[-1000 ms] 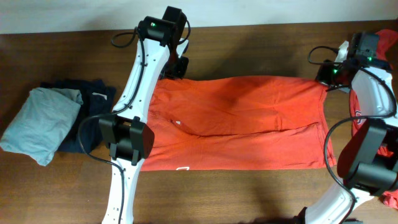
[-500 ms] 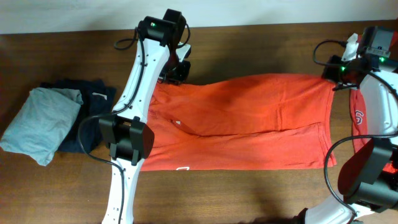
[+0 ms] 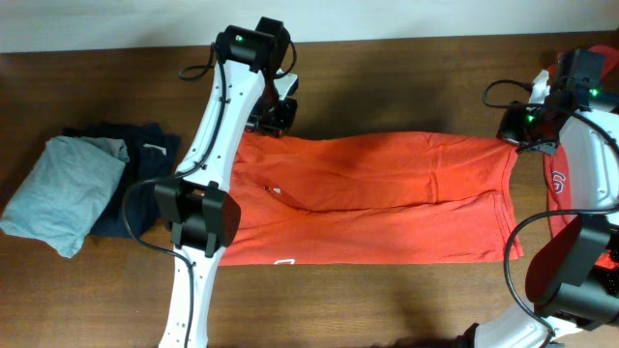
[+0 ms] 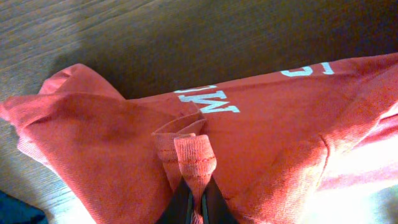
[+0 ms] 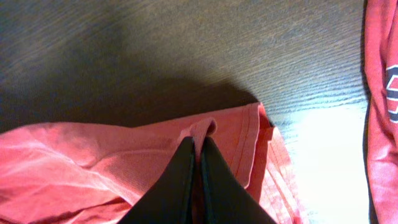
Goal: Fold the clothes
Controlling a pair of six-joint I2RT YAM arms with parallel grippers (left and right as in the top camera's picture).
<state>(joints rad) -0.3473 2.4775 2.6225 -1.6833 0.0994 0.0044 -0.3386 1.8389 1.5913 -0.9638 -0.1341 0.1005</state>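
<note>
An orange-red T-shirt (image 3: 377, 198) lies spread lengthwise across the table, its far half doubled over the near half. My left gripper (image 3: 276, 118) is shut on the shirt's far left corner. In the left wrist view a fold of hem (image 4: 194, 152) is pinched in the left gripper (image 4: 199, 190), with white lettering (image 4: 208, 102) just beyond. My right gripper (image 3: 519, 133) is shut on the far right corner. The right wrist view shows the hemmed edge (image 5: 205, 127) pinched in the right gripper (image 5: 198, 146).
A light-grey folded garment (image 3: 60, 191) lies on a dark navy one (image 3: 150, 155) at the left. Another orange-red shirt (image 3: 559, 184) with white print lies under the right arm, also in the right wrist view (image 5: 380, 93). Bare wooden table (image 3: 387, 300) runs along the front.
Both grippers have kept hold of the far edge. The right one moved right, pulling the cloth straighter, then both came slightly toward the front, so the far edge now lies nearer.
</note>
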